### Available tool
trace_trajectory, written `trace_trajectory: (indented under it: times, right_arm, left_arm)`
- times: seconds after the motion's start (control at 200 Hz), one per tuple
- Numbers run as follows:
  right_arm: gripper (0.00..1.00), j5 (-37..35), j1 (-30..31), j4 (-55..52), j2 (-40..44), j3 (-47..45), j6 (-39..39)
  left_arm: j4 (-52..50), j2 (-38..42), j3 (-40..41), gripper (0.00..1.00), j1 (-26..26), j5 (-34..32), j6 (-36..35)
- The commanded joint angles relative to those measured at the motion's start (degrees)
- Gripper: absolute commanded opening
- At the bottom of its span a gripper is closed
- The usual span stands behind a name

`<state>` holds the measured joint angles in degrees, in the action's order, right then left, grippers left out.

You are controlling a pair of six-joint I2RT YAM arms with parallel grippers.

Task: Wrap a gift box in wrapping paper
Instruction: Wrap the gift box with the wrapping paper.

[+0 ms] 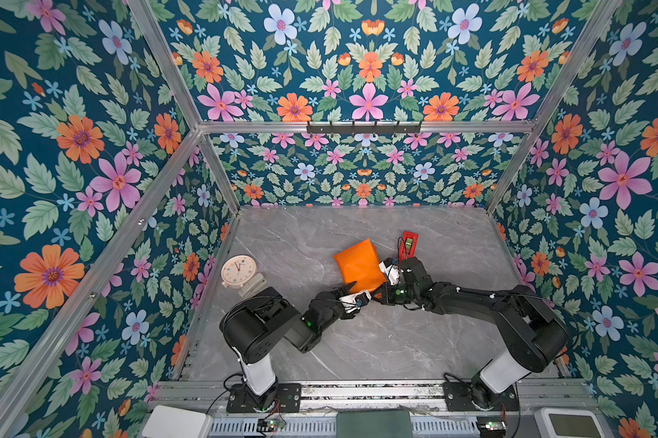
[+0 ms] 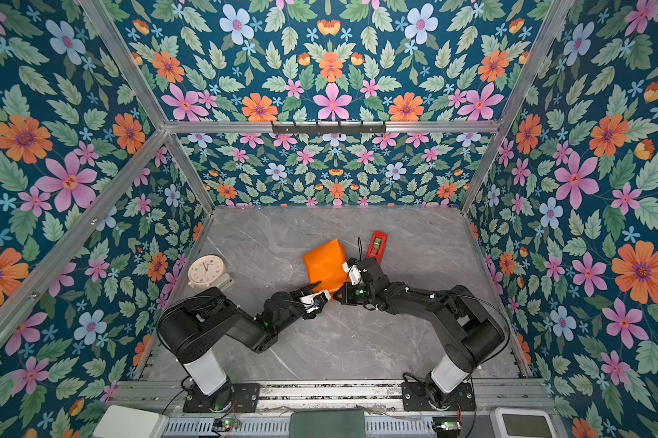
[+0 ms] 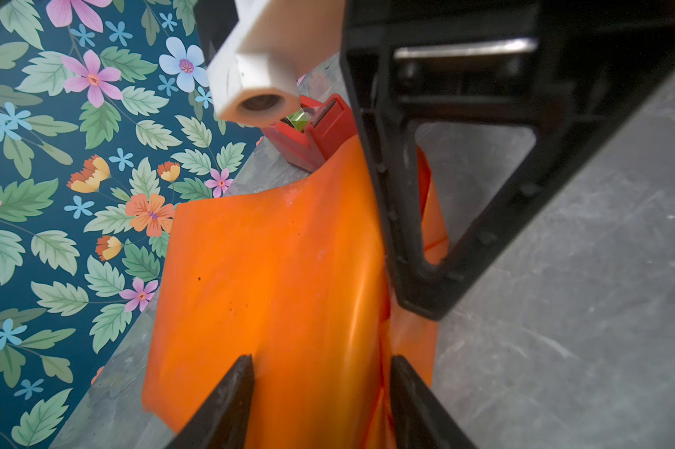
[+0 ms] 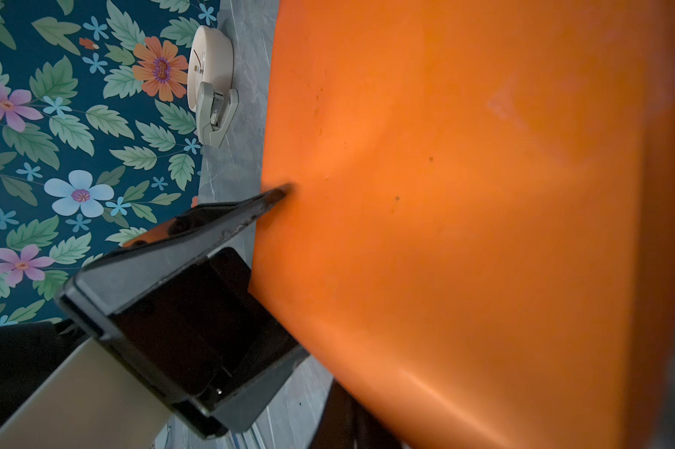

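Clamping the glossy orange wrapping paper (image 3: 273, 272) between half-spread jaws, the left gripper (image 3: 320, 359) holds it while the closed right gripper (image 3: 419, 305) pinches its fold.

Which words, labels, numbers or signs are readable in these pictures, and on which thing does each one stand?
No text can be read anywhere.
Clock: dial marks too small to read.
Tape dispenser: no legible label.
Wrapping paper: plain, no print.
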<state>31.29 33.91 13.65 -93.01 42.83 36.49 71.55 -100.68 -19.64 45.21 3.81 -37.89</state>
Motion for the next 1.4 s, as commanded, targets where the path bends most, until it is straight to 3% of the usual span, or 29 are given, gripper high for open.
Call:
trace_trajectory:
  times: [0.0,1.395]
  right_arm:
    - [0.07,-1.05,0.03,1.28,0.46,0.06,0.87]
    - [0.31,-4.91,0.82,-2.78,2.26,0.50,5.12]
  left_arm:
    - [-4.22,-0.30,-0.02,0.57,-0.01,1.46,0.42]
    - [-4.14,-0.13,0.04,0.57,0.05,1.89,0.47]
